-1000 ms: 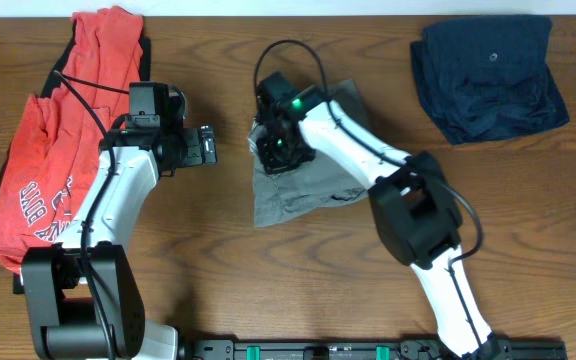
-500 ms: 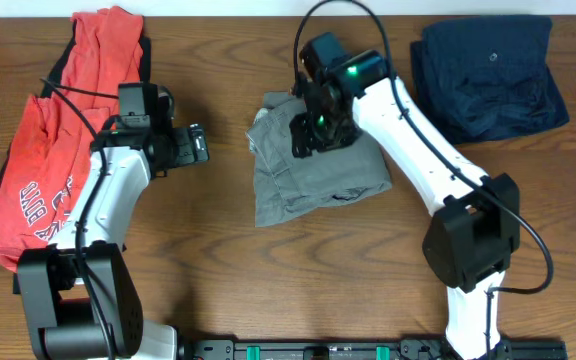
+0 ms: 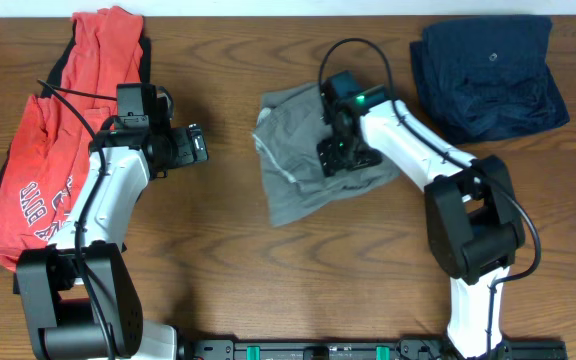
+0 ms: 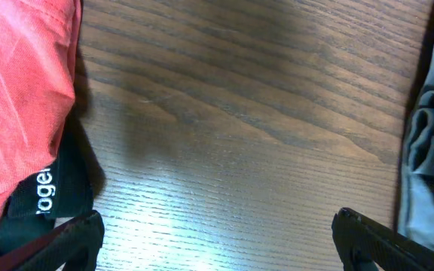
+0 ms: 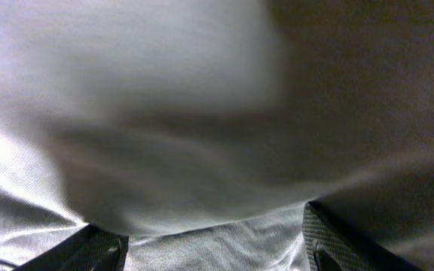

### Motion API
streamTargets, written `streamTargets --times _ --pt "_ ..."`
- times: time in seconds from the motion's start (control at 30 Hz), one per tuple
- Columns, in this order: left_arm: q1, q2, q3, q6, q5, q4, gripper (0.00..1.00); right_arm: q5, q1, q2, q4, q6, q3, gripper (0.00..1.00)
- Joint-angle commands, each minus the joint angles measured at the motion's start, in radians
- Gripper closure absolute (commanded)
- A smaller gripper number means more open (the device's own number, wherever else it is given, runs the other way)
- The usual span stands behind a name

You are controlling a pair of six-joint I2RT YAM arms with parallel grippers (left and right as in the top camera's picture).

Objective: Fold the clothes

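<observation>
A grey garment lies crumpled at the table's middle, one layer folded across it. My right gripper hovers low over its right half. In the right wrist view the grey garment fills the frame, and the right gripper stands open, its fingertips wide apart over the cloth and holding nothing. My left gripper is open over bare wood between the red clothes and the grey garment. In the left wrist view the left gripper is empty.
A folded navy garment sits at the back right. The red clothes pile along the left edge with a black piece beneath. The grey garment's edge shows at the right of the left wrist view.
My right gripper drew the grey garment's left edge over to the right, then opened and let it go. The left arm barely shifted.
</observation>
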Motion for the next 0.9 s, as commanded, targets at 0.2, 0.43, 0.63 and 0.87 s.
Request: streamTargets --times 0.2,0.43,0.63,0.87 --pt "0.002 -0.024 0.022 -0.005 -0.005 -0.003 0.02 0.124 -0.078 0.006 0.096 -0.165 0.015 0.32" --pt "0.002 -0.024 0.022 -0.001 -0.013 -0.003 0.02 0.124 0.010 -0.069 0.025 -0.198 0.155 0.28" --pt "0.002 -0.024 0.022 -0.001 -0.013 -0.003 0.02 0.125 0.152 -0.072 0.038 -0.198 0.191 0.20" --pt "0.002 -0.024 0.022 -0.001 -0.013 -0.005 0.02 0.135 0.229 0.049 0.046 -0.155 0.190 0.12"
